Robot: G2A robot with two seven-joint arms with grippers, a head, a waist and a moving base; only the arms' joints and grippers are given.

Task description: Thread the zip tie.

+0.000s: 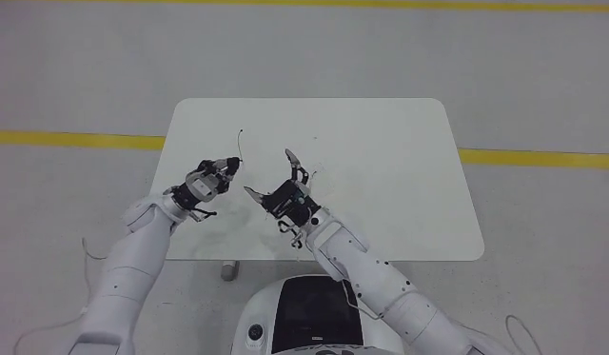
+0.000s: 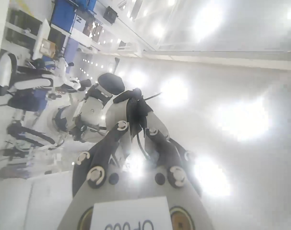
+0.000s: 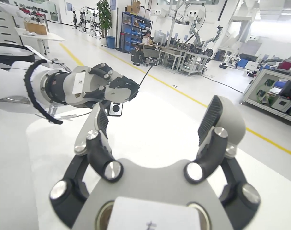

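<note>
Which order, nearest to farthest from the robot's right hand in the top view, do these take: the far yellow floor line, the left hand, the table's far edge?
1. left hand, close beside the open right hand, gripping the zip tie.
2. table's far edge, beyond both hands.
3. far yellow floor line, on the floor well past the table.

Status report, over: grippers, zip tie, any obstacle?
Left gripper shut on zip tie, tail sticking out. Right gripper open, empty, beside it. Both above white table.
</note>
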